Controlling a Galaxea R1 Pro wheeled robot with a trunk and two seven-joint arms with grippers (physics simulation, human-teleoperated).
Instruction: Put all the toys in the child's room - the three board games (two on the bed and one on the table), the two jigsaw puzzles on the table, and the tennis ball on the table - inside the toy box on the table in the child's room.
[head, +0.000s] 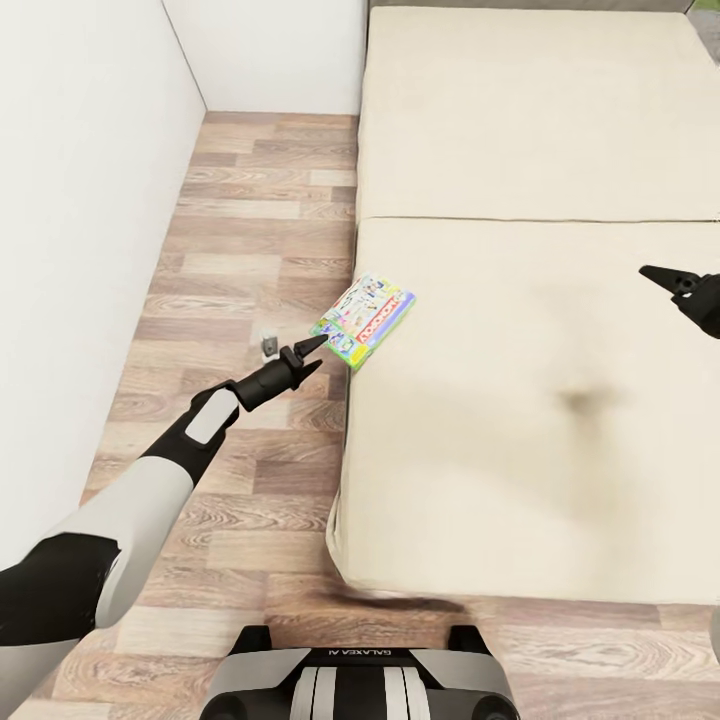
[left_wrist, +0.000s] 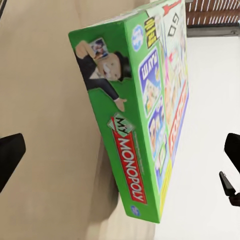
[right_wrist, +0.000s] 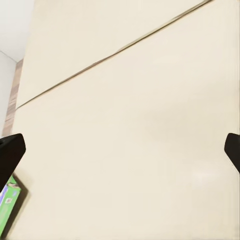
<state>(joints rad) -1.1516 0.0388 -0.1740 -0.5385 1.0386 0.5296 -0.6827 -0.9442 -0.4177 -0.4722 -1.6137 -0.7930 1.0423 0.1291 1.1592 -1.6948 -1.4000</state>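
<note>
The left hand (head: 308, 352) is spread open, its fingers just short of the Monopoly box (head: 364, 322), touching nothing. The box lies flat at the left edge of the bed (head: 540, 420), one corner hanging slightly over the side above the wood floor (head: 250, 250). In the left wrist view the box's green side (left_wrist: 120, 125) faces the camera between the two dark fingertips (left_wrist: 10, 157), with bare mattress under it. A small grey object (head: 268, 345) sits on the floor just beside the left hand; what it is cannot be told. A white wall (head: 70, 250) runs close along the arm's outer side. The right hand (head: 668, 282) hovers open over the mattress, well apart from the box, holding nothing.
</note>
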